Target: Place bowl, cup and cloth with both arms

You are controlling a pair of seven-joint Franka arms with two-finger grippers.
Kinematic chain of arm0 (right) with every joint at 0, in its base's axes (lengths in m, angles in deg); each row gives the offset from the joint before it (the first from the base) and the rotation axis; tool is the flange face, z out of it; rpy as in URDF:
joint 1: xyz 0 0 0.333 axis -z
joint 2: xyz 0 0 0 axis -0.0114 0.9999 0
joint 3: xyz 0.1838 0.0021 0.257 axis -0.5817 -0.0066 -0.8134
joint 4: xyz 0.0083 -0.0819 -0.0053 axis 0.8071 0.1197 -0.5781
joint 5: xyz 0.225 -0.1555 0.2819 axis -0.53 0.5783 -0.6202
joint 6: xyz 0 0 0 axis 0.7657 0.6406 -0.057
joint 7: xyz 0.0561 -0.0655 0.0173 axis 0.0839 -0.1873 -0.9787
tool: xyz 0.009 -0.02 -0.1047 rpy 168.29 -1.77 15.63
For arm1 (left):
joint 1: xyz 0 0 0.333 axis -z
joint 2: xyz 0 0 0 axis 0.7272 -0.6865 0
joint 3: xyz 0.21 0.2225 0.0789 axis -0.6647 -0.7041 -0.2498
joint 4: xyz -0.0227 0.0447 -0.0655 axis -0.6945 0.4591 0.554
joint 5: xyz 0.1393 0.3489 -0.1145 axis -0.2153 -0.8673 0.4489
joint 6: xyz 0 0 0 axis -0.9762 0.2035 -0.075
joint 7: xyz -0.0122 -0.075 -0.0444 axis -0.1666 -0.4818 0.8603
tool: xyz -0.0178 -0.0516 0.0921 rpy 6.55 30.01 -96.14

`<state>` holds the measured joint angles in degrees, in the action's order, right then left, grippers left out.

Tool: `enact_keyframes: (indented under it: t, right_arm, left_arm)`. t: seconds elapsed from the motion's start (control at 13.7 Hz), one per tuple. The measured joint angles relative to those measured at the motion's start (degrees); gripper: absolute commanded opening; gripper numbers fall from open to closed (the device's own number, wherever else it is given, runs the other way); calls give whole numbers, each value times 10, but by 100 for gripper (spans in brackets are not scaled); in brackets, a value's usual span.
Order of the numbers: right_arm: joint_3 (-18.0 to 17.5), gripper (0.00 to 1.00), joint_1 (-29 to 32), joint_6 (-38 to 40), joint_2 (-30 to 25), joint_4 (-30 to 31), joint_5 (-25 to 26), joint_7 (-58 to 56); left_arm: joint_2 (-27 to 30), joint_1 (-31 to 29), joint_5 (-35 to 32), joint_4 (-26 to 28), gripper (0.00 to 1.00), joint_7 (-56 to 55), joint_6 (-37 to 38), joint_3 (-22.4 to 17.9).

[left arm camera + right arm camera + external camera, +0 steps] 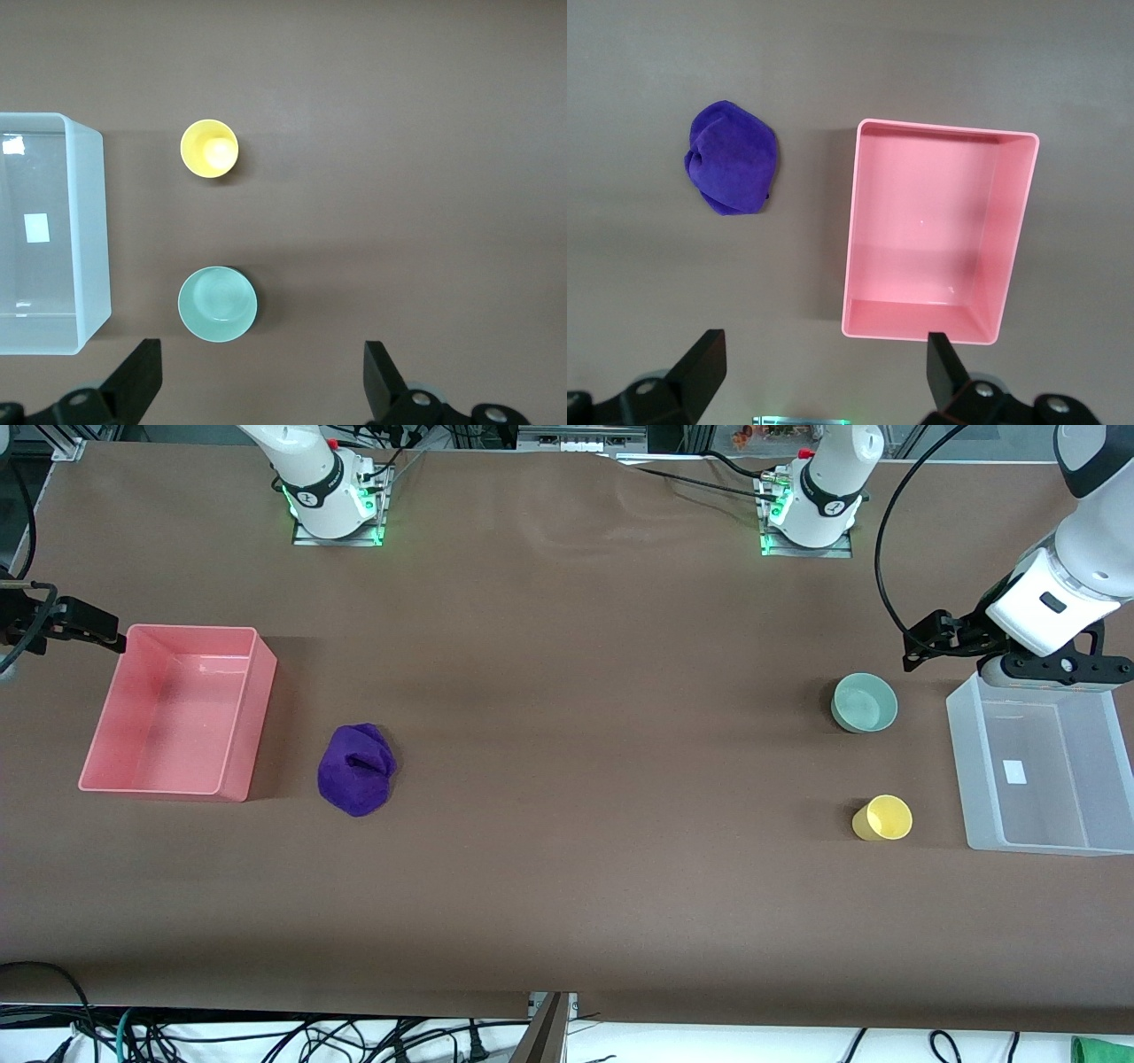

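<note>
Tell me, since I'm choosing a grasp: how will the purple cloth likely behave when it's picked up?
The cloth is a lumpy, folded bundle, so it will probably be floppy, sagging or unfolding when lifted by one fold. It looks soft and light, so a pinch should sink in rather than slip. It lies flat on the table, so rolling or tipping seems unlikely.

I read no text anywhere; the clear bin [1038, 775] beside me carries a small white label [1015, 772], and it is blank.
</note>
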<state>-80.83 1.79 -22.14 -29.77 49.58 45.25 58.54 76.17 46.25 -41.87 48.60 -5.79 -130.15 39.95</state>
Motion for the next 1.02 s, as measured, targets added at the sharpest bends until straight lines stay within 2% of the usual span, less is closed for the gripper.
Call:
enact_keyframes:
  t: [1.02]
  right_arm:
    - [0,100,0,-2,2,0,0,0]
  left_arm:
    - [-1,0,0,0,100,-1,16,-4]
